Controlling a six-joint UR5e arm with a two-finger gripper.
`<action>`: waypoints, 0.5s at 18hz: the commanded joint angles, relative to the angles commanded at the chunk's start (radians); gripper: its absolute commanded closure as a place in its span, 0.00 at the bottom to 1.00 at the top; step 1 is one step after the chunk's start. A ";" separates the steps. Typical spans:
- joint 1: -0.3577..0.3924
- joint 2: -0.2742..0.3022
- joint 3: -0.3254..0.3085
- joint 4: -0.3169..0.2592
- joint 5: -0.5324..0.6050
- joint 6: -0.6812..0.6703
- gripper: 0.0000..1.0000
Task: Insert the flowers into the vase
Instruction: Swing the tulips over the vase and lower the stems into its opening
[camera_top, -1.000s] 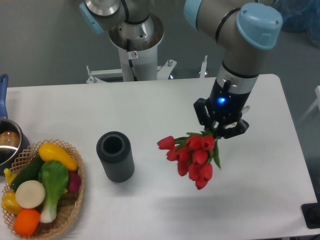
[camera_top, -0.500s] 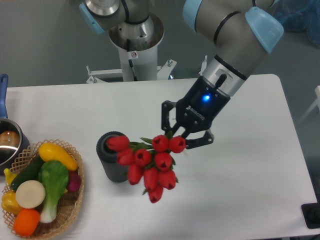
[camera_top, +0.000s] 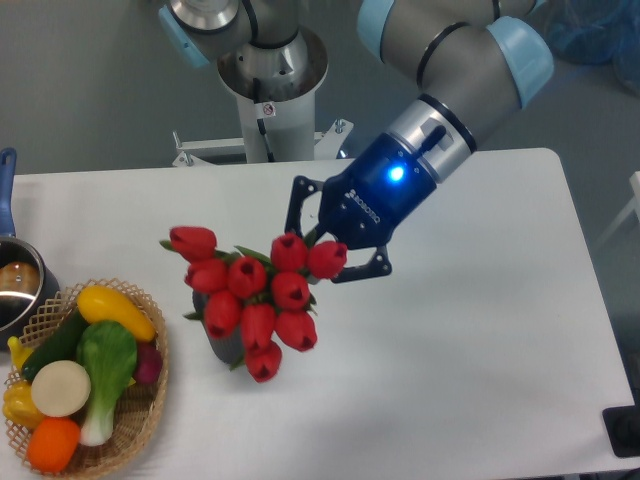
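The flowers (camera_top: 250, 295), a bunch of red tulip buds with green leaves, hang in the air over the vase. My gripper (camera_top: 322, 248) is shut on their stems, which are hidden behind the buds and fingers. The vase (camera_top: 222, 345) is a dark grey ribbed cylinder on the white table; only its lower part shows beneath the buds, and its mouth is covered by them. The gripper sits up and to the right of the vase.
A wicker basket (camera_top: 145, 400) with vegetables and fruit stands at the front left, close to the vase. A steel pot (camera_top: 15, 285) with a blue handle is at the left edge. The robot base (camera_top: 270, 90) is behind the table.
My gripper has carried the flowers leftward, from right of the vase to directly over it. The buds now cover the vase's mouth. The vase has not moved.
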 joint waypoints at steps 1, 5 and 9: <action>0.003 0.012 -0.014 0.006 -0.006 0.000 0.81; 0.006 0.043 -0.040 0.008 -0.077 0.000 0.78; -0.002 0.046 -0.051 0.009 -0.121 0.000 0.76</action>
